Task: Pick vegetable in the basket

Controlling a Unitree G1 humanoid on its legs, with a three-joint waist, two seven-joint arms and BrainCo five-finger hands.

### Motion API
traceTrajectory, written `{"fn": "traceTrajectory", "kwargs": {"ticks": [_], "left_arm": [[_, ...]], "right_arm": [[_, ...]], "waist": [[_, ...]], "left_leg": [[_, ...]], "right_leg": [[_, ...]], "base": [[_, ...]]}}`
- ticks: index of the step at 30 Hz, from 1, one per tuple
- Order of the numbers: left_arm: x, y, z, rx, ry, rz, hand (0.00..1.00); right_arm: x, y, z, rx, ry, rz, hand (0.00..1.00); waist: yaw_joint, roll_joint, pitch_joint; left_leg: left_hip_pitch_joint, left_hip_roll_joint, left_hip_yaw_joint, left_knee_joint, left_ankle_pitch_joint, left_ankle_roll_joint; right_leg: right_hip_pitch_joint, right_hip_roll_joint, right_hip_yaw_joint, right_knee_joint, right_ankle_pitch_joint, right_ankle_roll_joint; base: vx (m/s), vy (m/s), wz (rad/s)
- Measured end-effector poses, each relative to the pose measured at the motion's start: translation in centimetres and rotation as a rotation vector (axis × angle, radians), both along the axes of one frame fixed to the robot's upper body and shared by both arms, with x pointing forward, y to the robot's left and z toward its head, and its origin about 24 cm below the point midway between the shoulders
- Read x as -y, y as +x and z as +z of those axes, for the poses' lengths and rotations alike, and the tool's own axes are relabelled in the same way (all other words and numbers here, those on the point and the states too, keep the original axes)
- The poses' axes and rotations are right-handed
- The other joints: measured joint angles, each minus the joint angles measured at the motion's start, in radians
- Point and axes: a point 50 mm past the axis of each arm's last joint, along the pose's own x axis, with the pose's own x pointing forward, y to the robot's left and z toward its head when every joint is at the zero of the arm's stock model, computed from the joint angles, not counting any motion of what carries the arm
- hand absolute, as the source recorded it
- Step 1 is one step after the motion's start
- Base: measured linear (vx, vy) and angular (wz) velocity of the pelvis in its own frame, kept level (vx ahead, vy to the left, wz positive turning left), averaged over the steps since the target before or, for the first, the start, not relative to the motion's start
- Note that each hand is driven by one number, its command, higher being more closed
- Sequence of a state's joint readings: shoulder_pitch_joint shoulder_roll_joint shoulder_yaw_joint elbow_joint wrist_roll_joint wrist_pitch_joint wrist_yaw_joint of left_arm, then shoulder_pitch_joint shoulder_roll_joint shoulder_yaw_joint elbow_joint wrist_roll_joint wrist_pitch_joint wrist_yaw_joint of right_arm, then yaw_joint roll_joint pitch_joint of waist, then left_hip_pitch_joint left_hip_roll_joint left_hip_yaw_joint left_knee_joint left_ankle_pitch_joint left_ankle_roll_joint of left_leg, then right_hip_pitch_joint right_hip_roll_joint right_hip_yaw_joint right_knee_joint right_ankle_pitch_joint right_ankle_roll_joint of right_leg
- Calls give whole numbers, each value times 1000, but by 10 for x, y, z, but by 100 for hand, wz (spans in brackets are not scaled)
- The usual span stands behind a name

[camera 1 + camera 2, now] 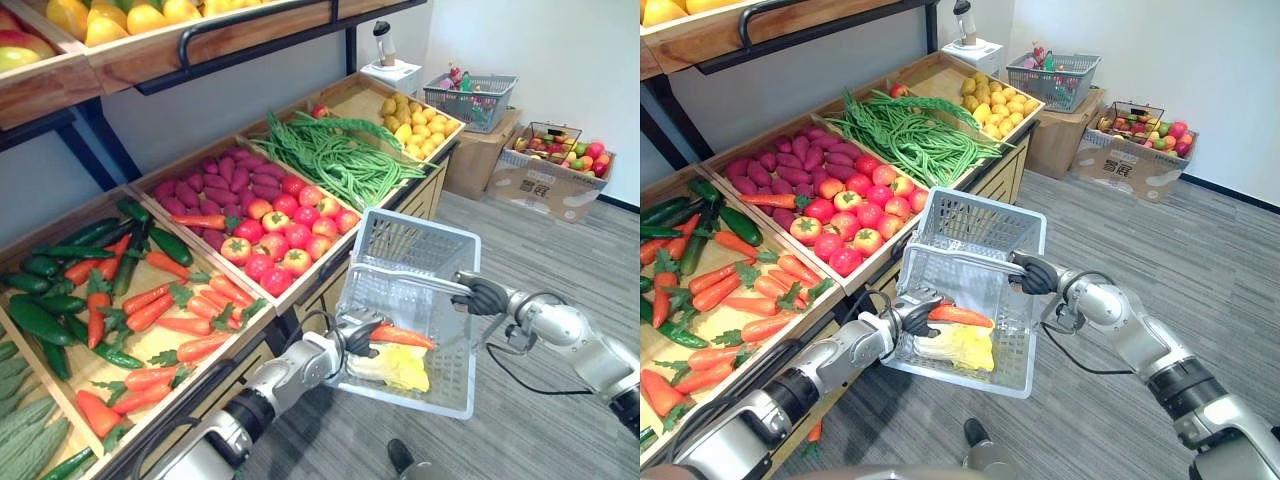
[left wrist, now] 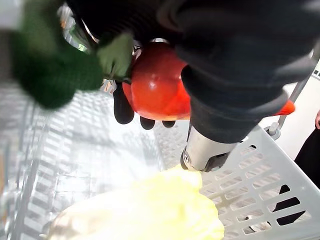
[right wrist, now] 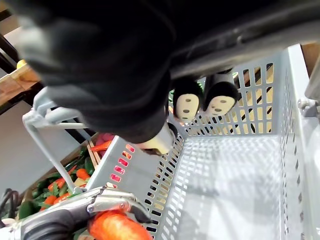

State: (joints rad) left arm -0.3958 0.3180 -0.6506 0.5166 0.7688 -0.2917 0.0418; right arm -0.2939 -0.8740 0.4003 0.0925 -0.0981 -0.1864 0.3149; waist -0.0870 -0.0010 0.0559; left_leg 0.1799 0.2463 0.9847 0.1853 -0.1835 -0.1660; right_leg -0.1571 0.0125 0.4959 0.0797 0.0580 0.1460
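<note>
The left hand (image 1: 358,339) reaches over the near left rim of the grey plastic basket (image 1: 415,240). Its fingers are curled around the thick end of a carrot (image 1: 402,336), where the green leaves are. The carrot lies almost level inside the basket's opening, with its thin tip pointing to the right. It hangs above a pale yellow leafy vegetable (image 1: 398,368), probably a cabbage, which lies on the basket's floor. The left wrist view shows a gap between the two.

The right hand (image 1: 483,297) is at the right side of the basket, and its fingers (image 3: 187,104) are closed around the handle (image 1: 420,277). The basket hangs in the air above the grey floor (image 1: 560,250), just beside the wooden stand (image 1: 300,285). On the stand, to the left, lie loose carrots (image 1: 165,310), tomatoes (image 1: 285,245) and green beans (image 1: 335,160).
</note>
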Motion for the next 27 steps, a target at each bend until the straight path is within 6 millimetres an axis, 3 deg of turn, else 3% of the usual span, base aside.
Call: {"fn": "traceTrajectory", "kwargs": {"ticks": [13,22,27], "left_arm": [[0,1,2,5,2,4,0],[21,-3,31,95,-92,-82,0],[37,-15,49,109,-192,-183,0]], "right_arm": [[-3,1,-1,3,9,-3,100],[-2,4,1,89,105,-105,100],[8,1,-16,64,124,-209,100]], "waist": [[6,11,20],[10,12,22],[19,12,22]], "left_leg": [[-37,26,-13,65,-32,9],[-73,24,-84,81,-40,20],[-78,18,-144,80,-38,28]], "right_leg": [[-18,-2,-12,13,-2,3],[-12,-31,-73,17,-7,10],[22,-53,-132,18,-17,7]], "base": [[7,10,2],[6,17,22],[-16,10,35]]}}
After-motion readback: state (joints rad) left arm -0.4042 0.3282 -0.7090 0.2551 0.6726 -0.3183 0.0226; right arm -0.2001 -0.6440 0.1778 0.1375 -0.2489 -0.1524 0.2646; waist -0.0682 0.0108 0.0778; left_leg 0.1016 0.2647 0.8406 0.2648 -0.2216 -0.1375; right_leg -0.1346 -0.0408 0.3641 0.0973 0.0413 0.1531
